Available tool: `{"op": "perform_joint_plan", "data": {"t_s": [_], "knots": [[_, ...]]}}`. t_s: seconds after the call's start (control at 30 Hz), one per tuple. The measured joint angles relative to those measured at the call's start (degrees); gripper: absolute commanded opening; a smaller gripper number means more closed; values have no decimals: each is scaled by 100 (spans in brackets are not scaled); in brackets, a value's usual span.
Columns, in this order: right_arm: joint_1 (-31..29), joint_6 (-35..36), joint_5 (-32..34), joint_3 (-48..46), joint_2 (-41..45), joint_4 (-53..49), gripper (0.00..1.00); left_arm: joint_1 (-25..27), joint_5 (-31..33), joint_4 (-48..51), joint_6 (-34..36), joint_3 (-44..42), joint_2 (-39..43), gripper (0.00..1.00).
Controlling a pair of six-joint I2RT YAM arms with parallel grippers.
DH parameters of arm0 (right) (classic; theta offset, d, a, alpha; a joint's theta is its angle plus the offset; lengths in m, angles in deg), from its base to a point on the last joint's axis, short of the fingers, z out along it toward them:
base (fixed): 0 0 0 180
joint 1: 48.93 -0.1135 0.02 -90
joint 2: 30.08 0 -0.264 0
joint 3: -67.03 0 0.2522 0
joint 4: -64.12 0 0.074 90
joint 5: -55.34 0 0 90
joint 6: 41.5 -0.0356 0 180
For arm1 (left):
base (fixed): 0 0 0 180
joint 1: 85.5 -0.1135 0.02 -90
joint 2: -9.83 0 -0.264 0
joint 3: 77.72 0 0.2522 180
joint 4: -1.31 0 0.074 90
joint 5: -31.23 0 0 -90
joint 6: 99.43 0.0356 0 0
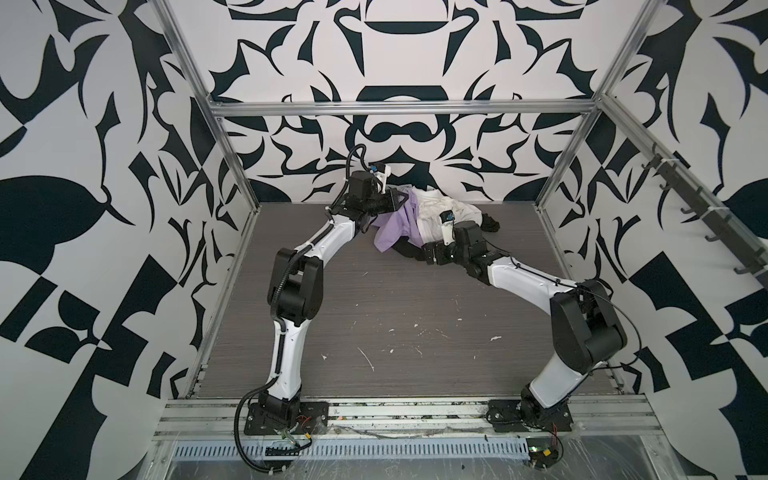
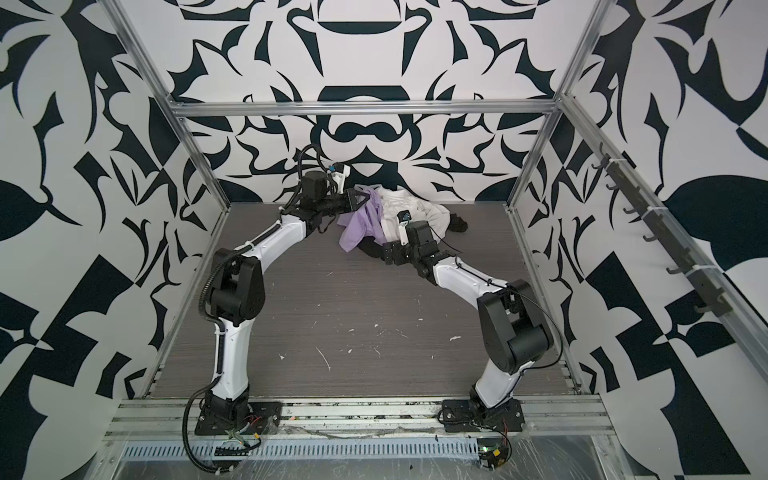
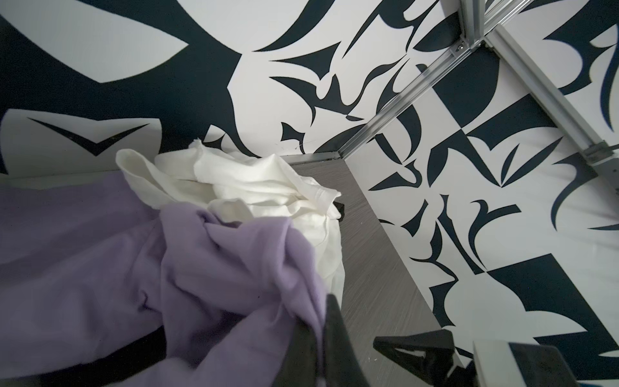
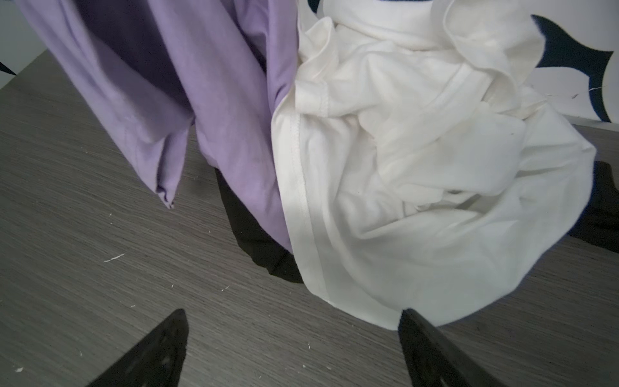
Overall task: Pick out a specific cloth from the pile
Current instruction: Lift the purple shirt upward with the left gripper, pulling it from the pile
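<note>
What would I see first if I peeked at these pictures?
Probably the purple cloth, bright against the black-and-white walls, at the table's far end. The left gripper holds its top up with shut jaws, beside the white garment. The right gripper hovers by the pile, jaws wide open.

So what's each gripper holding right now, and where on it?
Left gripper is shut on the lavender cloth, pinching a bunched fold at its raised upper end. Right gripper is open, holding nothing.

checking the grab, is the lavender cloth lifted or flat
Lifted: left end effector is shut on the lavender cloth, which drapes down from it.
</note>
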State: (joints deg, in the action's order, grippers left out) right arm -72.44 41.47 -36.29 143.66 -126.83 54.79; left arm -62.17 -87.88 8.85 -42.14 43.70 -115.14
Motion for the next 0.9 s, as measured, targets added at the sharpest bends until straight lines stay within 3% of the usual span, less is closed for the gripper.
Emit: {"op": "perform_joint_plan", "data": {"t_s": [0.33, 0.9], "knots": [[87, -55, -31, -81, 120, 129, 100, 92, -251, -717, -544, -197, 435, 0], [138, -52, -48, -295, 297, 289, 100, 144, -330, -894, -599, -216, 957, 0]]}}
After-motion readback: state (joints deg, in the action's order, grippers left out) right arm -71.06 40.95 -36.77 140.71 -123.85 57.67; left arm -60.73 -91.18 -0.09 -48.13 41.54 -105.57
